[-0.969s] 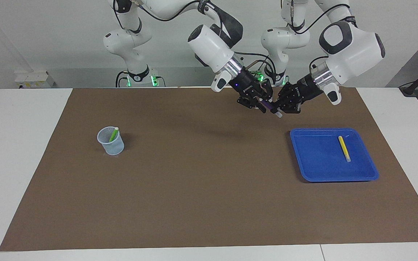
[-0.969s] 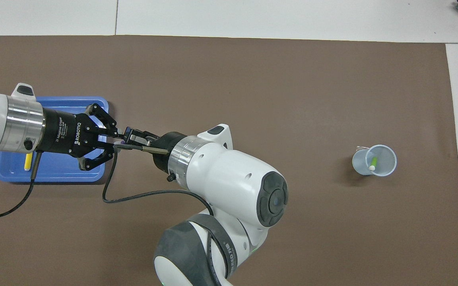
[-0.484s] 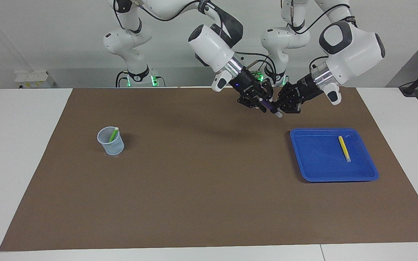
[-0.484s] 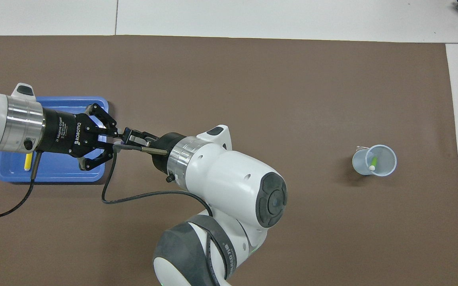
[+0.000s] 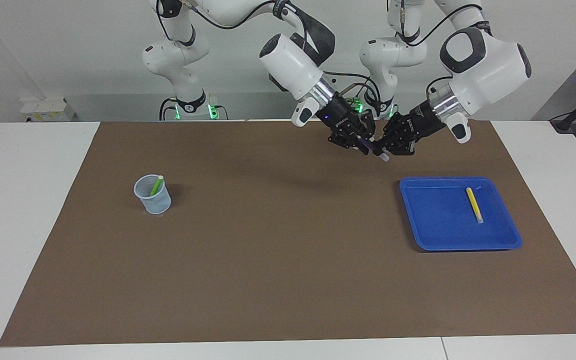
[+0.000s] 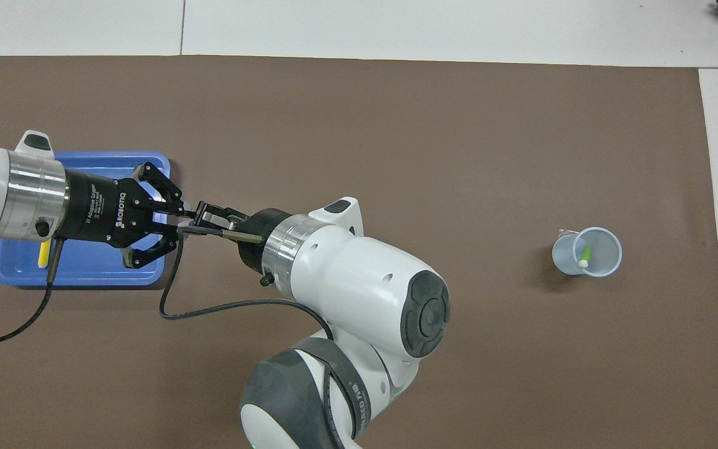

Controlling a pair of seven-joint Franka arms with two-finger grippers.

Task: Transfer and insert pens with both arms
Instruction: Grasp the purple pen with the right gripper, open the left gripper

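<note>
The purple pen point(image 5: 369, 146) hangs in the air between the two grippers, its whitish cap point(image 5: 384, 157) pointing down. My left gripper point(image 5: 382, 148) is shut on it, over the mat beside the blue tray point(image 5: 443, 235). My right gripper point(image 5: 364, 144) meets it tip to tip and sits around the same pen; whether it grips is unclear. In the overhead view the left gripper point(image 6: 181, 218) and right gripper point(image 6: 202, 222) touch around a sliver of purple pen point(image 6: 191, 220). The yellow pen point(image 5: 474, 205) lies in the tray. The green pen point(image 5: 156, 185) stands in the clear cup point(image 5: 154, 201).
The tray point(image 6: 97, 274) with the yellow pen point(image 6: 43, 254) sits toward the left arm's end of the brown mat. The cup point(image 6: 609, 251) with the green pen point(image 6: 584, 254) stands toward the right arm's end. White table borders surround the mat.
Both grippers have held still with the purple pen between them. The cup, tray and other pens have not moved.
</note>
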